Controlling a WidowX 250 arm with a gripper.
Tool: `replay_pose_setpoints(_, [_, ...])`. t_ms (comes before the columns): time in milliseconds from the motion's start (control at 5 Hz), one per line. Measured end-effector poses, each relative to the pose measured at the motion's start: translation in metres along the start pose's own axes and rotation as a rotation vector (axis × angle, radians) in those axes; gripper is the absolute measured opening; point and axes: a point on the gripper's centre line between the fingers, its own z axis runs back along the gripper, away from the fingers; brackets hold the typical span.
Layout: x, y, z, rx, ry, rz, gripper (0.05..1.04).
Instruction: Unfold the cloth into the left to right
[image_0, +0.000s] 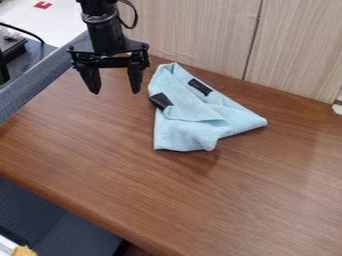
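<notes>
The gripper (115, 90) hangs in the upper left of the camera view, its two fingers spread apart with nothing between them. To its right, a light blue cloth (190, 132) lies on the brown wooden table (127, 175), folded and rumpled into a roughly triangular shape. One corner of the cloth points right and another points up toward the back. Two black patches show on it, one at its left edge and one near its upper right edge. Gripper and cloth are apart.
Wood-grain panels (194, 35) stand along the table's back edge. A grey padded partition (40, 75) runs along the left side, with dark equipment (13, 52) behind it. The table's front edge slants down toward the lower right.
</notes>
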Motion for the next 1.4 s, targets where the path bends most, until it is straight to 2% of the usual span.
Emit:
replay_pose_setpoints(200, [-0.003,0.001,-0.010,0.004,0.035,0.006,1.001])
replay_pose_setpoints(400, [0.015,-0.001,-0.033,0.006,0.064,0.038,1.001])
replay_pose_setpoints(800, [0.047,-0.019,-0.061,-0.104,0.070,0.069,1.001])
replay_pose_setpoints(1000, [0.057,-0.021,-0.073,-0.109,0.070,0.068,1.001])
replay_pose_setpoints(1200, [0.057,-0.020,-0.087,-0.098,0.100,0.074,1.001])
replay_pose_setpoints(1400, [0.063,-0.019,-0.091,-0.076,0.103,0.089,0.948])
